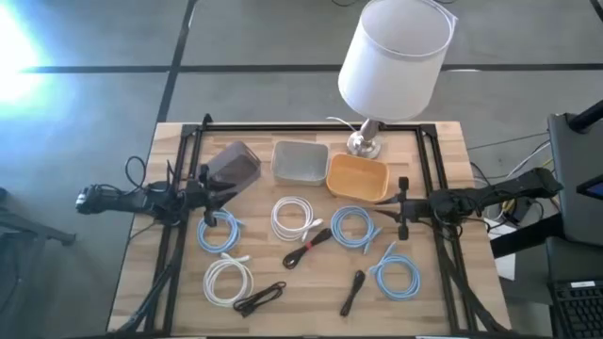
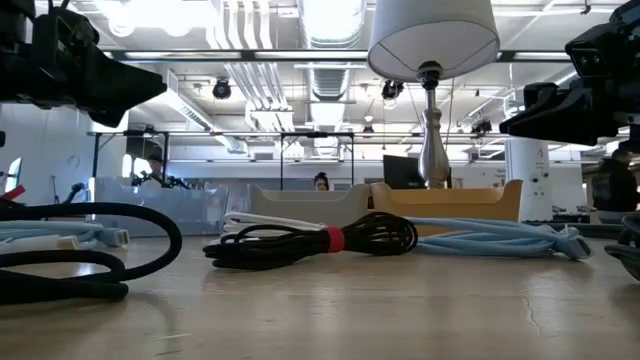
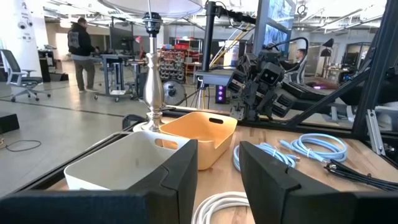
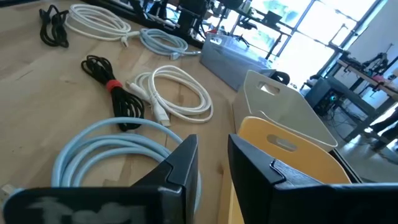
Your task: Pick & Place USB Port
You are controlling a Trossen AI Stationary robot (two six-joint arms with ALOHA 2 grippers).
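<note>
I take the black cable with the red tie [image 1: 307, 247] as my likely target; it lies in front of the grey bin, toward the table's near edge, its long axis slanting up toward the yellow bin. The right gripper [image 1: 403, 213] hovers beside the bin, fingers slightly parted and holding nothing, and looks somewhat nearer. The left gripper [image 1: 209, 187], also parted and empty, waits well across from the bin by the clear box [image 1: 233, 166].

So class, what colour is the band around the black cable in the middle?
Red band, clearest in the low view.
</note>
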